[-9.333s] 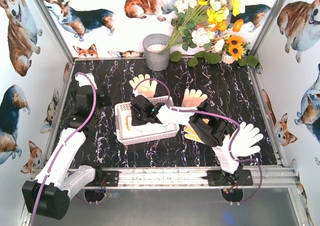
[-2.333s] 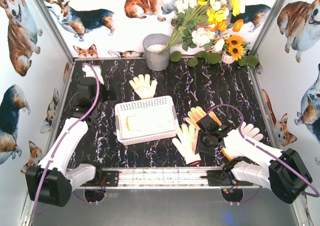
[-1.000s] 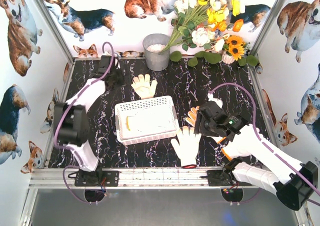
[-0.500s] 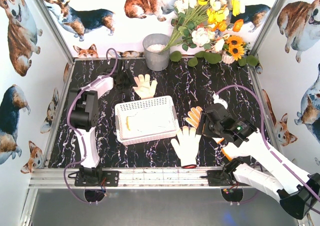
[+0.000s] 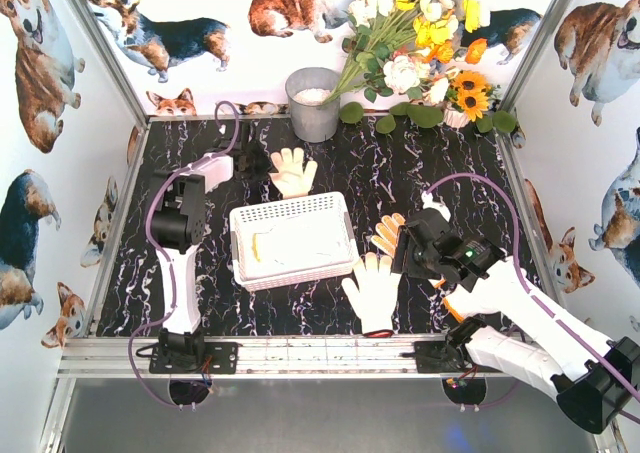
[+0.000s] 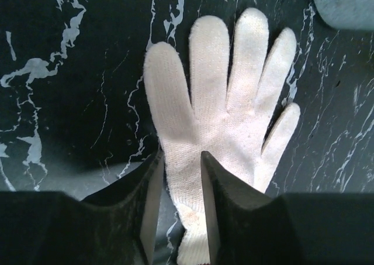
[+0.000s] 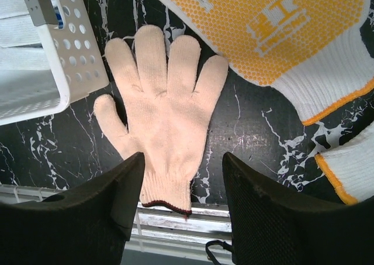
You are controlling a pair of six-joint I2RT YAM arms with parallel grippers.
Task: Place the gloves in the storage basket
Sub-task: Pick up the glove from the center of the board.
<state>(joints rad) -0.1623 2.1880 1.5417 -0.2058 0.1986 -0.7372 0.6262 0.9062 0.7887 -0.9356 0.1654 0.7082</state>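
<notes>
A cream-white glove (image 5: pixel 292 170) (image 6: pixel 222 101) lies flat on the dark table behind the white storage basket (image 5: pixel 340 235). My left gripper (image 5: pixel 262 163) (image 6: pixel 178 183) straddles its palm near the cuff, jaws narrowed, with the fabric flat between them. Another cream glove (image 5: pixel 375 288) (image 7: pixel 163 119) lies in front of the basket's right corner. My right gripper (image 5: pixel 398 258) (image 7: pixel 182 159) hangs part open beside its fingers. A yellow dotted glove (image 5: pixel 388 233) (image 7: pixel 274 25) lies just beyond it. Pale gloves (image 5: pixel 285 243) rest inside the basket.
A grey metal bucket (image 5: pixel 313 103) (image 6: pixel 345 2) stands at the back wall beside a bunch of flowers (image 5: pixel 420 53). The metal front rail (image 5: pixel 320 353) (image 7: pixel 175 230) runs just under the near cream glove's cuff. An orange-edged cuff (image 7: pixel 350 171) shows at the right.
My left arm has swung from the back-left corner over to the cream glove behind the basket, and its jaws have narrowed around it. The right gripper has moved from the basket to the other cream glove.
</notes>
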